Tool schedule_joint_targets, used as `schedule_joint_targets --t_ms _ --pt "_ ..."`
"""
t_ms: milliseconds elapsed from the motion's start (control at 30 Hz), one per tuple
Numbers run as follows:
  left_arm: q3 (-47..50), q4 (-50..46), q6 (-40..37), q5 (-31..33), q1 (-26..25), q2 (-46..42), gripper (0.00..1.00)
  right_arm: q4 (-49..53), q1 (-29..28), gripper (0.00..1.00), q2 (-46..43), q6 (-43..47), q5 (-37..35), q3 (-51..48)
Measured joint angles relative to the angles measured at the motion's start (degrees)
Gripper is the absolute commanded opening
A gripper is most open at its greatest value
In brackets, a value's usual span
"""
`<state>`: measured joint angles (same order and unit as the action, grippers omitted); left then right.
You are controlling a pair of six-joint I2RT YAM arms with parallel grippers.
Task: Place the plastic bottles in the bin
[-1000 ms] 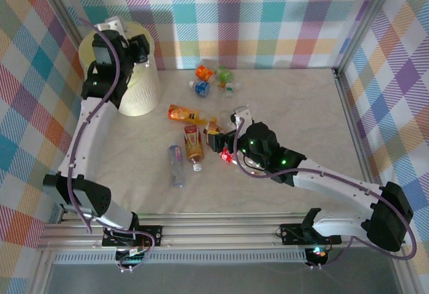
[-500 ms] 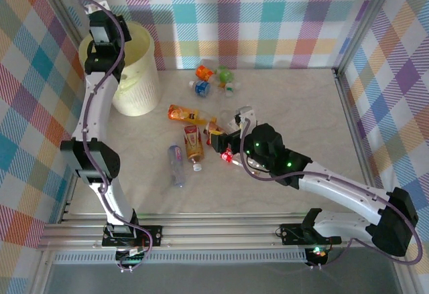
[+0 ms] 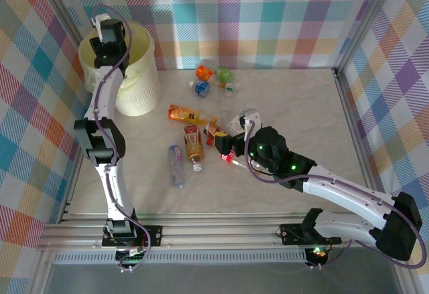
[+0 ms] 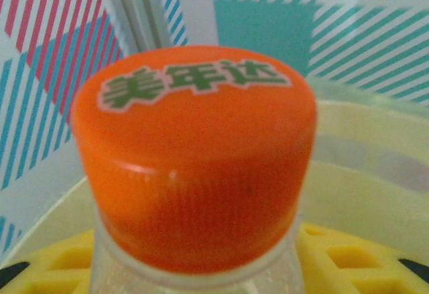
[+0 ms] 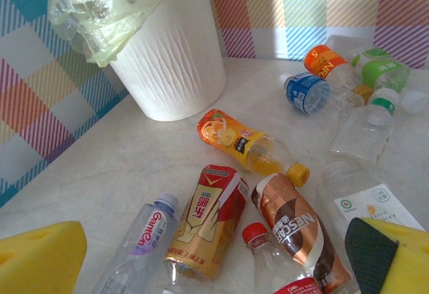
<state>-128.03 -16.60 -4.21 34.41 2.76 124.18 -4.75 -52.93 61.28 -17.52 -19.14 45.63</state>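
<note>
The left end effector is pinched on an orange-capped bottle. Its wrist view reads green characters "美年达" on the cap, flanked low by the yellow pads. Just behind and below them curves the cream rim of the bin. The top view is too small for that writing, but it shows this end effector over the bin's mouth.

The right end effector hangs high over the desk, its yellow fingers spread wide. Between them lie a brown bottle reading "NESCAFÉ", a red-and-gold bottle and a red-capped bottle. Nearer its left finger lies a clear bottle lettered roughly "GanCan". Ahead lies an orange bottle. The bin stands farther ahead to its left.
</note>
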Motion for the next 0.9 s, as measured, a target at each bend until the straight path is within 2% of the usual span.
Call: schedule_joint_targets --t_ms 233,467,733,900 --pt "-8.92 -4.74 -0.61 7.74 0.11 7.37 0.54 0.66 0.0 1.0 -0.28 0.0 -1.07 -0.02" --pt "-14.75 -10.88 1.4 11.17 0.2 10.34 0.76 0.59 0.0 1.0 -0.63 -0.02 -2.97 -0.66" --pt "-15.45 -15.8 6.51 9.64 0.33 8.79 0.88 0.07 0.0 1.0 -0.61 -0.04 -4.55 -1.27" --pt "-15.45 -18.86 9.42 4.39 0.33 4.81 0.93 -0.68 0.0 1.0 -0.63 -0.98 -6.75 -2.99"
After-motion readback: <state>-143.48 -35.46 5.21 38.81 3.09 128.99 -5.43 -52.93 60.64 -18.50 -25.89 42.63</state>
